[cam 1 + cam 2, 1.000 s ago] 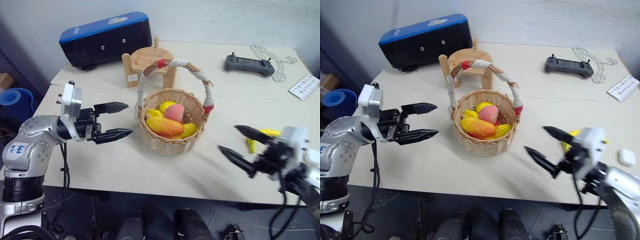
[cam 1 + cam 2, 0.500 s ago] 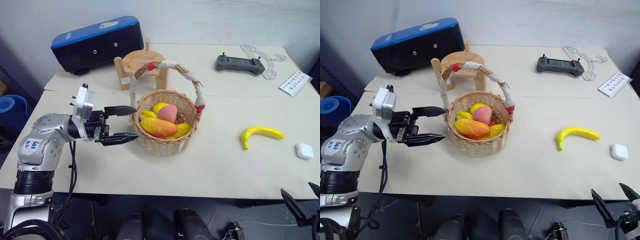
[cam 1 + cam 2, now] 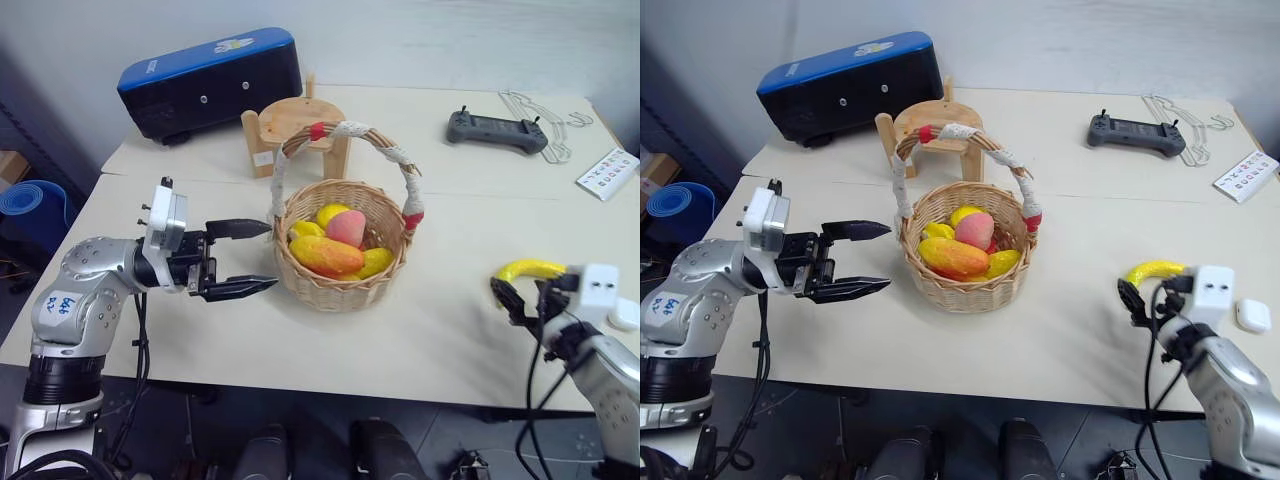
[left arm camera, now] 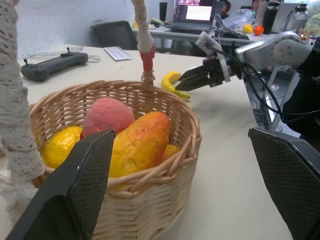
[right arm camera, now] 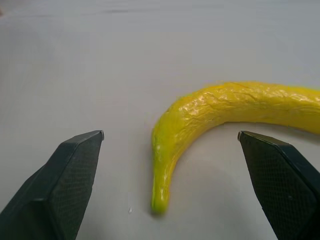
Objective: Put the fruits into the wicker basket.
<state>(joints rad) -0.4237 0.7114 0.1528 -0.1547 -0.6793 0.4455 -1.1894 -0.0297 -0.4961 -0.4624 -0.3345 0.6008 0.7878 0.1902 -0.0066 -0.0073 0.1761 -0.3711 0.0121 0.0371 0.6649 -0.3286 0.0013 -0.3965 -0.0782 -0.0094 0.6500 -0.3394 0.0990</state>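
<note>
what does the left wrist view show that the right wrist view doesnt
Left wrist view: the wicker basket holding a mango, a peach and a lemon, plus the right end effector open near the banana, and a black controller behind. Right wrist view: a close look at the banana's tip lying between its own open fingers. Both show the banana on the table.

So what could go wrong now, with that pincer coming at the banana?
The right pincer is open around the thin tip of the banana, not its middle, so closing here might pinch the tip and let it swivel or slip out. The white case lies close by and could get knocked. The wicker basket is already fairly full, so the banana might roll off the mango.
</note>
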